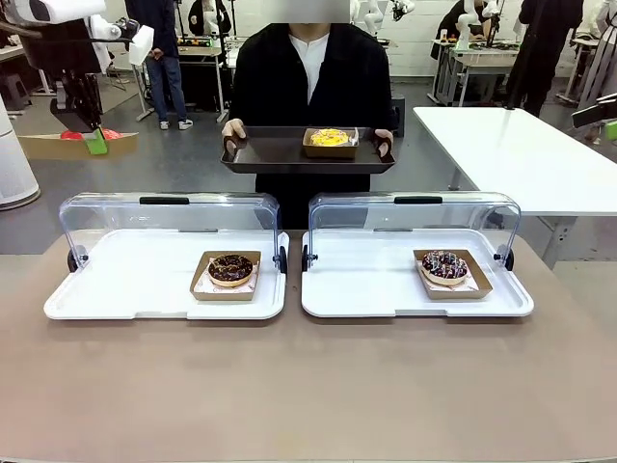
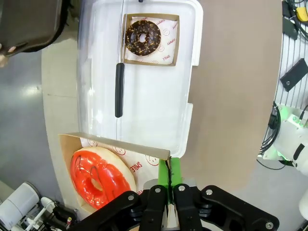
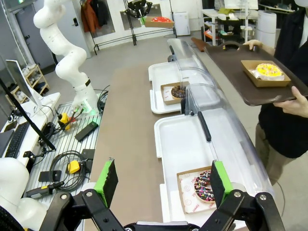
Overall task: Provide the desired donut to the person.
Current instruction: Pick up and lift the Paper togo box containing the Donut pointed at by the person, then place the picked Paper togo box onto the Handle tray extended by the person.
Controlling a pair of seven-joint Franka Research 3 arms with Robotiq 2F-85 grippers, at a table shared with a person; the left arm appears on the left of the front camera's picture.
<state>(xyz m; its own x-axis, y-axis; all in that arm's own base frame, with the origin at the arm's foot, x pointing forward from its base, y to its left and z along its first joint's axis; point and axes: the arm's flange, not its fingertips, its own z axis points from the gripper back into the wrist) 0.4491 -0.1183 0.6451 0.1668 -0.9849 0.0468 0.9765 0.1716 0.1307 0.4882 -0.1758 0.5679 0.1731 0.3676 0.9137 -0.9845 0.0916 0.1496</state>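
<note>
The left claw [image 2: 168,169] was pinched shut on the corner wall of an open cardboard box [image 2: 110,143], with one green pad [image 2: 175,166] pressed flat against the outside of the card. A red-glazed donut [image 2: 96,177] lay in that box, just beside the claw's fingers. In the front view the claw and its box hung in the air, off the far left end of the table [image 1: 308,386]. Below and beyond the claw lay a white tray [image 2: 159,106] with its clear lid [image 1: 174,217] standing open, and a chocolate donut [image 2: 143,37] sat in its own card box at the tray's far end.

The person [image 1: 308,68] stood across the table, well off to the left claw's right, holding a dark brown tray [image 1: 280,154] in both hands. A yellow-topped donut [image 1: 330,137] sat on it in a card box.

The right claw [image 3: 163,185] was spread wide and held nothing – its green pads [image 3: 108,182] stood far apart. Well below it, off to one side, lay a second white tray [image 3: 178,144], and a chocolate donut with sprinkles [image 3: 206,187] sat on that tray, far below the pads. The person's tray was farther ahead of this claw and higher up.
</note>
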